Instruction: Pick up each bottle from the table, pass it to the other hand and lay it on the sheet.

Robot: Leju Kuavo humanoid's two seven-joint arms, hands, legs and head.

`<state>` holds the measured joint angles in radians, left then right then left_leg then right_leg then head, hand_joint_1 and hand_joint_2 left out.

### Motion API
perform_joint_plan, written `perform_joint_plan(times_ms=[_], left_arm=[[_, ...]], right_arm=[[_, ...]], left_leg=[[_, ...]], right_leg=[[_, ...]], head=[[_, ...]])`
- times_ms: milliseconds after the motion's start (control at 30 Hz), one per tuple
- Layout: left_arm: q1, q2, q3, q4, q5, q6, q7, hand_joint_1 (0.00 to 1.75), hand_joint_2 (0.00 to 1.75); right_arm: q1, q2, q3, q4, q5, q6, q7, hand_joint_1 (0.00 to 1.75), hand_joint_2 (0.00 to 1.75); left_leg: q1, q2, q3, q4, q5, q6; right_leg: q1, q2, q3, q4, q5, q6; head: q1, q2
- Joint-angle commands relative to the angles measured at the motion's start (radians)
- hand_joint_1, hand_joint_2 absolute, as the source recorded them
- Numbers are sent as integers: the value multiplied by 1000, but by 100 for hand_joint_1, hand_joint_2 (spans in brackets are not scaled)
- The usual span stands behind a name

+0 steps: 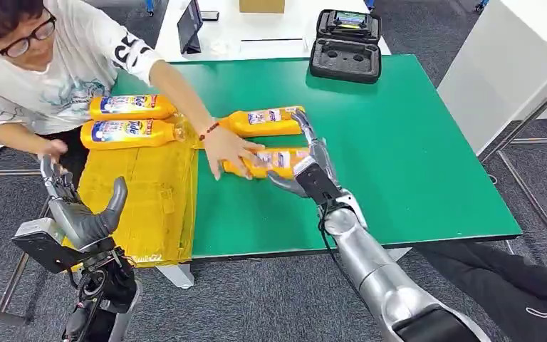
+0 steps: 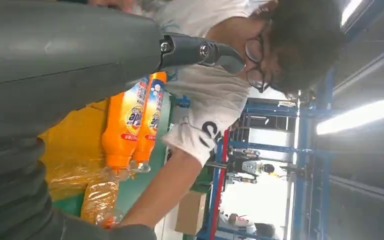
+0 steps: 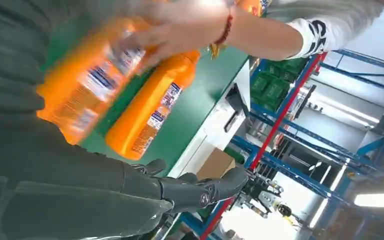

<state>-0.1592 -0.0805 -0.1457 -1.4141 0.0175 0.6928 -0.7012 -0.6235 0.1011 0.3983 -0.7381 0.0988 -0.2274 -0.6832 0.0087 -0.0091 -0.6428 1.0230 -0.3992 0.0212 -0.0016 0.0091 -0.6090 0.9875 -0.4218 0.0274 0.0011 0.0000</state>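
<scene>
head: high, looks down on table (image 1: 399,142) | wrists: close, turned, share bottles (image 2: 130,125)

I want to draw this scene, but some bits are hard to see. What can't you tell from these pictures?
- Near bottle: in the head view the person's hand covers its cap end; blurred in the right wrist view.
- Right hand: its grip on that bottle can't be made out.
- Label words: too small.
- Left hand: its own cover hides the fingers in the left wrist view.

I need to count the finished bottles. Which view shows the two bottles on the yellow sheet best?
The head view: both sheet bottles lie whole, side by side on the yellow sheet. The left wrist view shows them partly hidden behind the left hand; the right wrist view shows other bottles.
</scene>
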Motion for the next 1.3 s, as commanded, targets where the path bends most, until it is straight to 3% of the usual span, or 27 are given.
perform_joint_plan(times_ms=[33, 500, 733, 800, 900, 1300], left_arm=[[-15, 9, 0, 38, -3, 0, 3, 0, 175], [-26, 9, -8, 67, 3, -23, 3, 0, 175], [-40, 21, -9, 89, 2, -22, 3, 0, 175], [-40, 21, -9, 89, 2, -22, 3, 0, 175], [-32, 27, -3, 83, 4, -22, 3, 0, 175], [-20, 31, 11, 89, 6, -19, 3, 0, 175]], right_arm=[[-45, 4, 16, 78, 1, 2, 2, 0, 175], [-40, -9, 56, 108, 40, 16, 46, 0, 175], [-84, -54, 134, 153, 98, 165, 205, 0, 175], [-84, -54, 134, 153, 98, 165, 205, 0, 175], [-125, -81, 185, 146, 142, 257, 263, 0, 175], [-220, -211, 288, -23, 234, 506, 430, 0, 175]], left_leg=[[0, 1, 5, -1, -2, -1], [0, 0, 4, -1, -1, -1], [-1, -1, 3, -1, -1, 0], [-1, 0, 5, -1, -1, 0], [-1, 0, 4, 0, -1, 0], [-1, 1, 3, 0, -2, 0]], right_leg=[[0, 0, 4, -1, -2, 0], [0, -1, 4, -1, -1, 0], [0, -2, 3, 0, -1, 0], [0, -1, 4, 0, -2, 0], [0, -1, 3, 0, -1, 0], [-1, -1, 2, 1, -2, 0]], head=[[0, 0], [0, 0], [0, 0], [0, 0], [0, 0], [0, 0]])
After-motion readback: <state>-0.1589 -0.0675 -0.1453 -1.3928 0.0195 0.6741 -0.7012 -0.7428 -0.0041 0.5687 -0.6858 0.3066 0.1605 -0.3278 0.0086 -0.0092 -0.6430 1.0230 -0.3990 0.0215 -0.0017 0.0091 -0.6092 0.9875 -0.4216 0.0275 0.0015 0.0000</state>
